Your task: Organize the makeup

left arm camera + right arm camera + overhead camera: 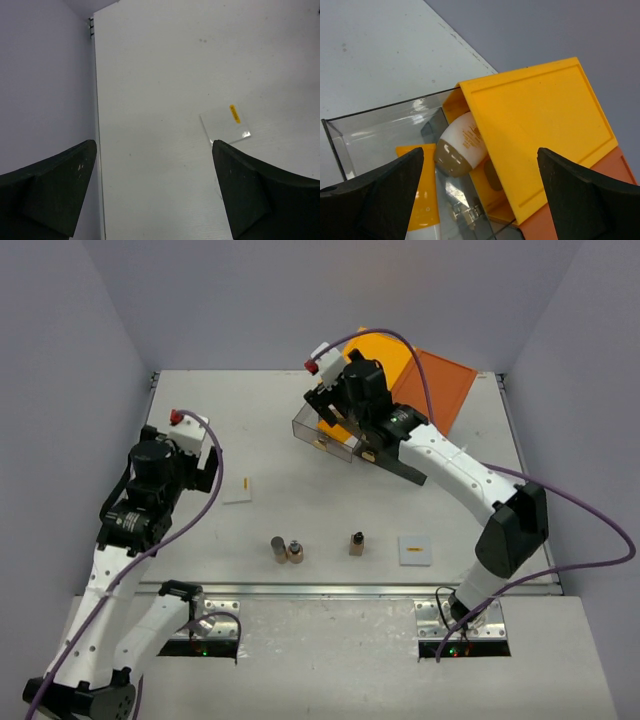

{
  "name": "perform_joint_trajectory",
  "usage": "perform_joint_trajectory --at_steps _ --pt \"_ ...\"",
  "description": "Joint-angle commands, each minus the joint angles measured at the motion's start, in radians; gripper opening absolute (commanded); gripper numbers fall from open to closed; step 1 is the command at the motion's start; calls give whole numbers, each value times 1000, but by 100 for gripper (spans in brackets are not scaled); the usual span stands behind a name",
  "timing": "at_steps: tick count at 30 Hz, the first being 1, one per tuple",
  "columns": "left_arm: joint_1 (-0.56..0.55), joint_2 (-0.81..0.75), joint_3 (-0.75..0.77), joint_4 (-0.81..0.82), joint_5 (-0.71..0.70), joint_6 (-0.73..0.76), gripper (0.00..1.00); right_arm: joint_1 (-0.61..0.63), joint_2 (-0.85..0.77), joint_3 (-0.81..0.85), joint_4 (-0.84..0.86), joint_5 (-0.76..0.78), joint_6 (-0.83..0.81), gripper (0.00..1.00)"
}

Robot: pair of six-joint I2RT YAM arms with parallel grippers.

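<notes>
My right gripper (338, 423) (480, 150) hangs open over a clear drawer (308, 426) (370, 127) pulled out of the chest. In the drawer lie an orange tube (422, 200) and a white oval piece (465, 137) with a brown end, both below the jaws and not gripped. My left gripper (208, 462) (153, 143) stands open above bare table, holding nothing. A flat white square (238, 490) (226, 125) with an orange mark lies just to its right. Three tiny bottles (279, 550) (296, 552) (357, 543) stand near the front, and a second flat white square (415, 549) lies to their right.
The orange-topped drawer chest (425, 380) (535, 130) stands at the back right, against the wall. The table's left edge (96, 150) and the left wall run close beside my left gripper. A metal rail (350, 589) borders the near edge.
</notes>
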Motion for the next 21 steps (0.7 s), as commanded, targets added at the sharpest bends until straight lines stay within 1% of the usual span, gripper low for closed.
perform_joint_trajectory --at_steps 1,3,4,5,6,7,8,10,11,14,17,21 --pt "4 118 145 70 124 68 96 -36 -87 125 -170 33 176 97" --pt "-32 253 209 97 138 42 94 -105 -82 189 -269 19 284 97" --pt "-83 285 217 115 97 40 92 -150 -81 195 -309 7 349 97" --pt "-136 350 223 128 49 42 92 -183 -77 210 -333 -5 383 97" --pt "-194 354 228 138 -5 54 92 -210 -76 211 -351 -14 417 97" --pt "-257 413 231 147 -49 75 92 -241 -75 213 -369 -23 447 97" --pt "-361 448 236 151 -104 123 94 -292 -77 208 -384 -42 477 97" --pt "-453 539 287 155 -132 165 96 -362 -93 164 -387 -65 545 97" --pt "-459 564 312 150 -120 167 97 -380 -96 152 -388 -67 571 97" --pt "-460 644 389 156 -96 182 97 -421 -100 107 -384 -62 584 97" --pt "-466 682 407 182 -72 198 97 -431 -89 92 -378 -50 579 97" --pt "-477 755 428 246 -79 220 97 -434 -61 83 -350 -78 562 97"
